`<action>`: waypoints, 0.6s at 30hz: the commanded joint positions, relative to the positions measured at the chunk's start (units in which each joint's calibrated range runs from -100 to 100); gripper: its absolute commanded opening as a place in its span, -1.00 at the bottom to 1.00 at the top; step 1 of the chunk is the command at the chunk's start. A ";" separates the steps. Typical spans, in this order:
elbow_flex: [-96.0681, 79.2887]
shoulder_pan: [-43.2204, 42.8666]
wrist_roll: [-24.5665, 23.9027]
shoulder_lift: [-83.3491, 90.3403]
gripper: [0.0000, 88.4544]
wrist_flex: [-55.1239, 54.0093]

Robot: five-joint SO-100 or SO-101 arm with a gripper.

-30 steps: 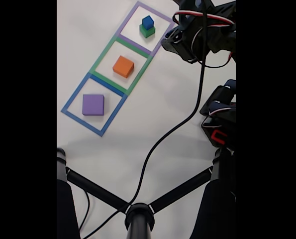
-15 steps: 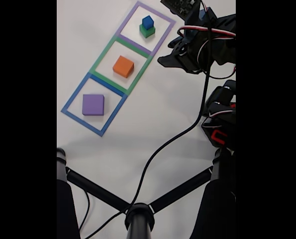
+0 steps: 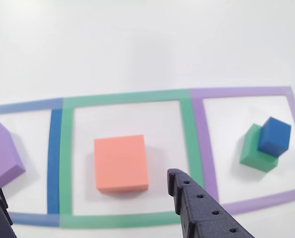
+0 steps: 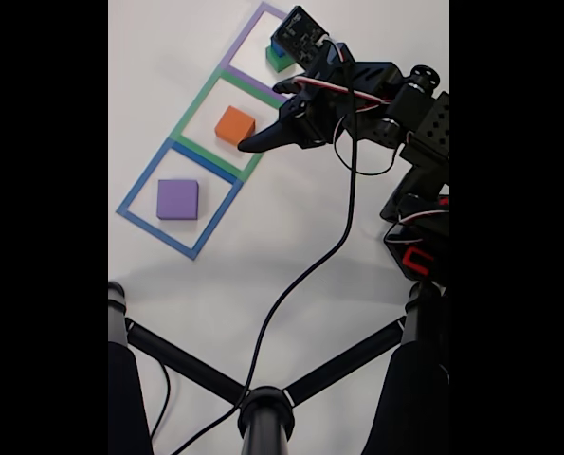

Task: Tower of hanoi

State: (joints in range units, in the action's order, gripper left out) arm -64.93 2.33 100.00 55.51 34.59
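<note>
Above the matte orange cube (image 3: 121, 162) in the green square outline (image 3: 65, 158), the gripper (image 3: 88, 198) hangs with fingers spread wide, and a skewed descent could nudge it aside.

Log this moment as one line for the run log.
claw: open, empty, near orange cube | orange cube: green square | purple cube: blue square | blue cube: on green cube, purple square
</note>
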 commanded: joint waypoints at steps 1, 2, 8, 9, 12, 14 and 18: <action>-5.72 0.37 0.00 -6.71 -0.01 -20.95; -7.27 0.30 0.00 -7.99 0.01 -24.59; -14.72 -0.39 0.00 -17.61 0.09 -46.04; -15.36 -0.39 0.00 -20.49 0.10 -50.09; -16.72 0.07 0.00 -27.30 0.10 -58.35; -17.63 0.07 0.00 -31.79 0.09 -64.50; -17.26 0.07 0.00 -41.73 0.07 -74.05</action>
State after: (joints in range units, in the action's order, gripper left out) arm -82.85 2.33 99.41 20.47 -30.34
